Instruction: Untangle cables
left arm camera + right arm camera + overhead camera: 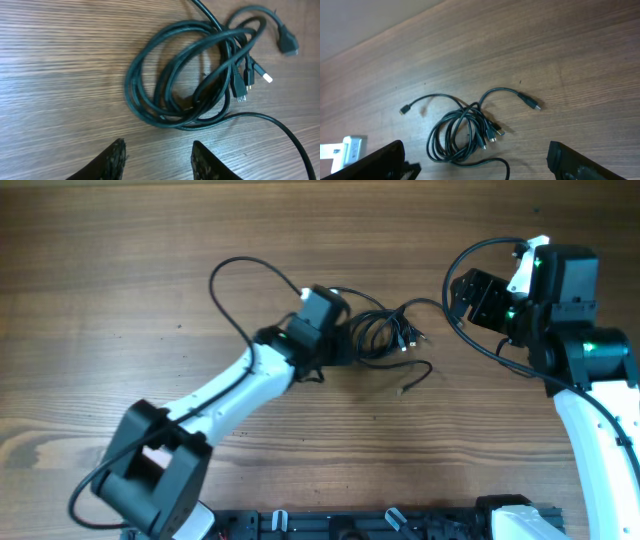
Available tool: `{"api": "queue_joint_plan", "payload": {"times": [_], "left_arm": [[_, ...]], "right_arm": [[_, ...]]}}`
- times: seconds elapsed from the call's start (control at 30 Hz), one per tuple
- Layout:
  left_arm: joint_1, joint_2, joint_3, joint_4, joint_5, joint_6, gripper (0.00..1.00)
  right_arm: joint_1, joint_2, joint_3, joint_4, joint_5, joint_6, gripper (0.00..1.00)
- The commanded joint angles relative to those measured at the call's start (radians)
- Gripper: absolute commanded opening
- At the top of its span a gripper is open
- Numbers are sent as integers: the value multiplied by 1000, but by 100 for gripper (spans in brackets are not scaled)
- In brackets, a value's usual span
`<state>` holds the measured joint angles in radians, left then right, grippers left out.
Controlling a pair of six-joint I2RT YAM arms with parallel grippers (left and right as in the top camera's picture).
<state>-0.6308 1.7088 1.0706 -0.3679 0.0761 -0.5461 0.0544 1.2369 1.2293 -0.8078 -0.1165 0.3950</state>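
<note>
Lying knotted mid-tabletop [120,260], well off every edge, the cables [385,335] are flanked by left gripper [158,145] and right gripper [475,146], both spread and empty; a loose plug end [532,103] would best be pinched and drawn outward.

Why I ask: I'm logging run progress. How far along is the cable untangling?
Done: little; one plug end and another lie clear of the coil. In hand: nothing; the left end effector is open beside the cables, the right end effector open farther off. Left: the cords are looped together in one coil on the table, so nearly all the separating remains.
</note>
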Motion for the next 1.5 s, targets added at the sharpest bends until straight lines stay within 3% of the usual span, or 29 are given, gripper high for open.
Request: {"api": "queue_joint_plan", "payload": {"times": [0.0, 0.07, 0.2, 0.33, 0.57, 0.77, 0.83, 1.03, 1.17, 1.47], "left_arm": [[-69, 63, 13, 69, -214, 126, 38], [-86, 93, 13, 130, -215, 306, 38], [-96, 138, 13, 176, -119, 675, 49], [-97, 177, 12, 246, -88, 872, 49], [-97, 261, 12, 283, -70, 936, 44], [-98, 278, 12, 226, 121, 935, 33], [-98, 278, 12, 188, 178, 935, 35], [-98, 253, 22, 224, 178, 936, 36], [-99, 176, 43, 265, 178, 934, 41], [-114, 218, 42, 198, 175, 902, 41]], "right_arm": [[-3, 36, 23, -16, -42, -56, 93], [-3, 61, 23, -22, -42, -63, 94], [-2, 105, 23, -29, -43, -63, 94], [-2, 125, 23, -28, -65, -82, 94], [-2, 126, 23, -30, -73, -107, 94], [-2, 126, 23, -32, -88, -111, 94], [-2, 126, 23, -34, -103, -136, 94], [-2, 126, 23, -39, -102, -160, 94], [-2, 126, 23, -31, -102, -159, 94], [-2, 126, 23, -42, -102, -160, 94]]}}
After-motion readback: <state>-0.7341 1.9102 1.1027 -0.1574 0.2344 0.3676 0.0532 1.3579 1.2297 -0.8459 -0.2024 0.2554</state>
